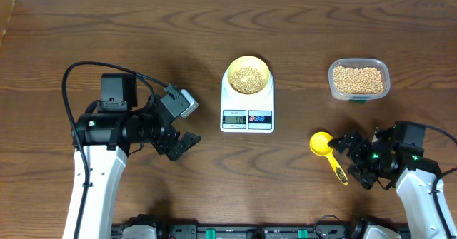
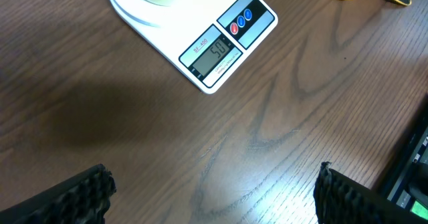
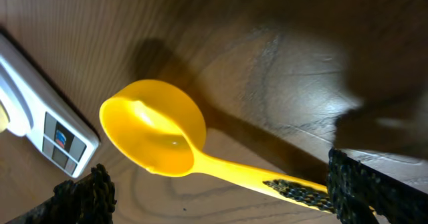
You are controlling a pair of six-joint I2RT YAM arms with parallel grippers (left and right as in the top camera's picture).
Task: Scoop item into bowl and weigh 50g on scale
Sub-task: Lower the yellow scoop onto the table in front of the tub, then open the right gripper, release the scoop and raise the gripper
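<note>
Two empty claws, left claw and right claw, wide open; one scoop, one scale, one bowl, one tub

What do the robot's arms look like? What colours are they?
Both have white tubes and chunky black joints. Black cables loop over the left arm. The right arm shows little green lights. The left tool and right tool are black, each with two bumpy, ridged fingers.

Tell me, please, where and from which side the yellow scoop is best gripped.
Probably the slim handle, from above, jaws across its narrow width: the scoop lies flat on the table, and its round cup looks too wide to pinch.
</note>
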